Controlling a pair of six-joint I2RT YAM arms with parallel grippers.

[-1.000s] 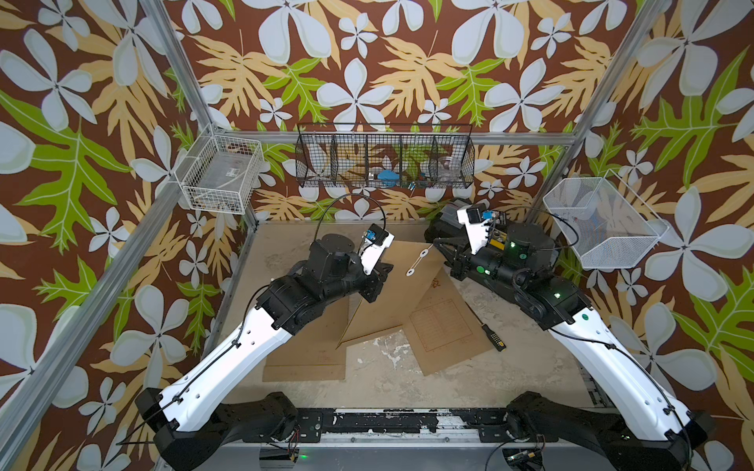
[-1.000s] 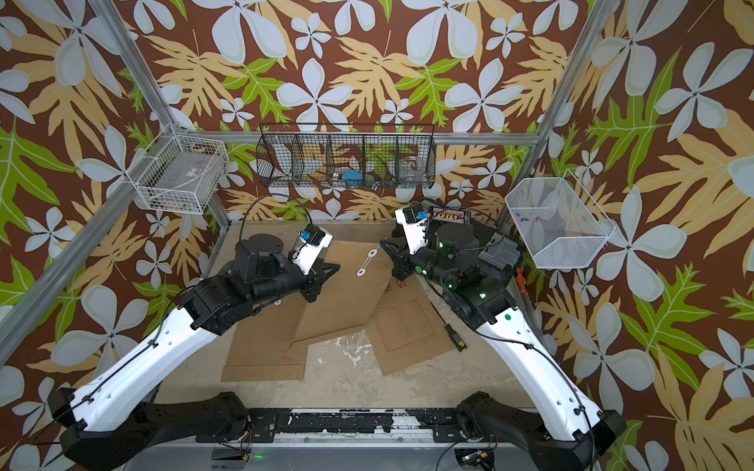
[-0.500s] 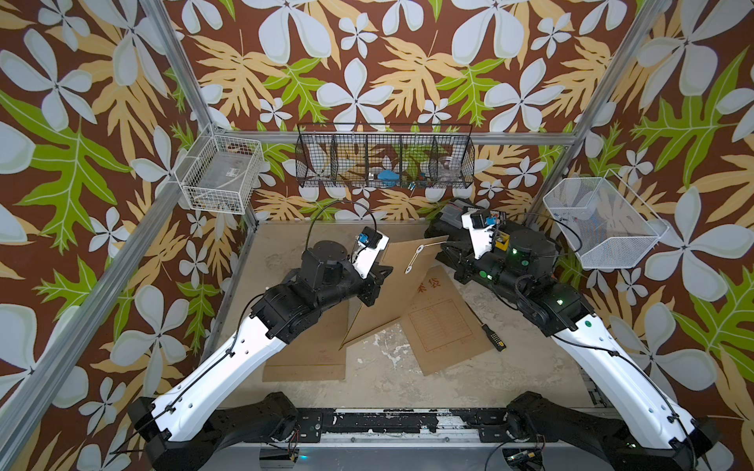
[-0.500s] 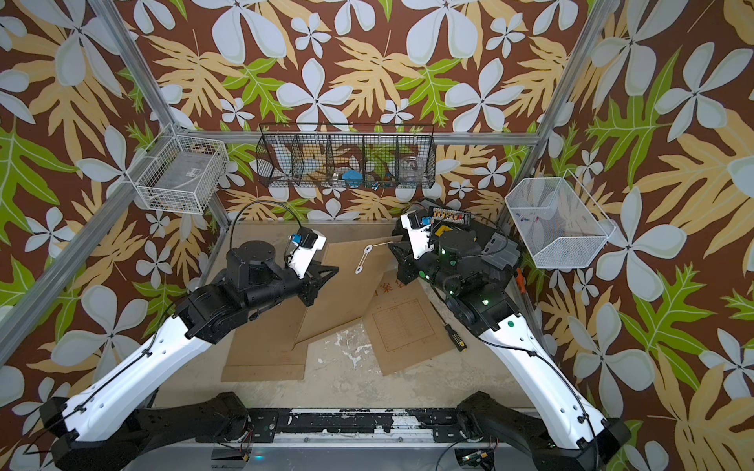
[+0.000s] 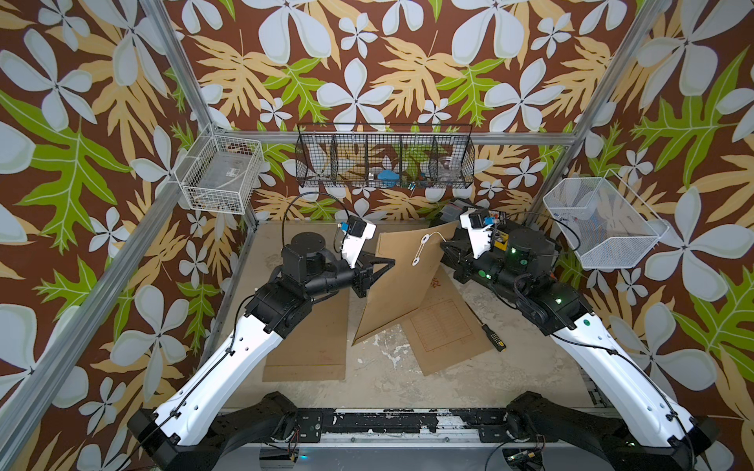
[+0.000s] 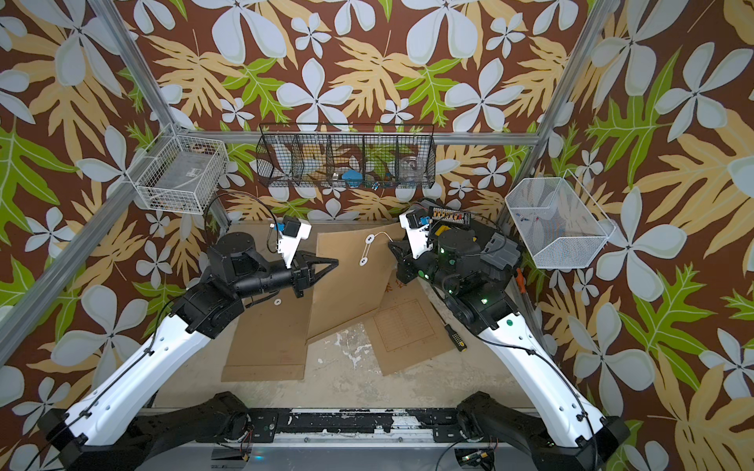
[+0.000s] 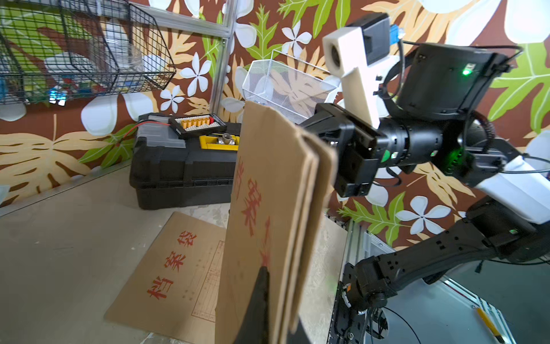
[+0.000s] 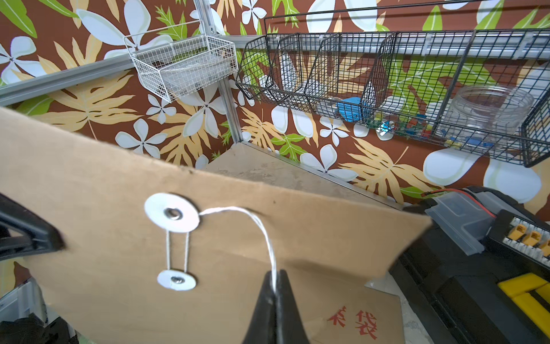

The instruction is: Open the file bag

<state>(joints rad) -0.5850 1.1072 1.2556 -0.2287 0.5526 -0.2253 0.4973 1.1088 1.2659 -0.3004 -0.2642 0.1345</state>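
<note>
The left claw [image 5: 387,263] is pressed together on the left edge of the bag [image 5: 402,285]. It holds the bag up on a slant over the middle of the bench [image 5: 379,379], nearer the back edge, and the low corner seems to rest on the surface. That pinch looks thin to me. Only the tips bite the card, so a hard tug from the other side could slide the bag out or crease its edge.

Further right, the string [image 8: 238,212] runs from the upper disc [image 8: 171,212] into the right claw [image 8: 275,281], which is clamped on it. The risk here is the direction of pull. Two strands run down to the lower disc [image 8: 176,280], so the string is not yet unwound. If the claw hauls straight away instead of circling, I'd expect the string to tighten, snap or tear a disc loose. So fine a string could also slip from the tips.

The bag is plain brown card, stiff, several layers thick at its edge. It has red characters on one face, and the flap is shut.
</note>
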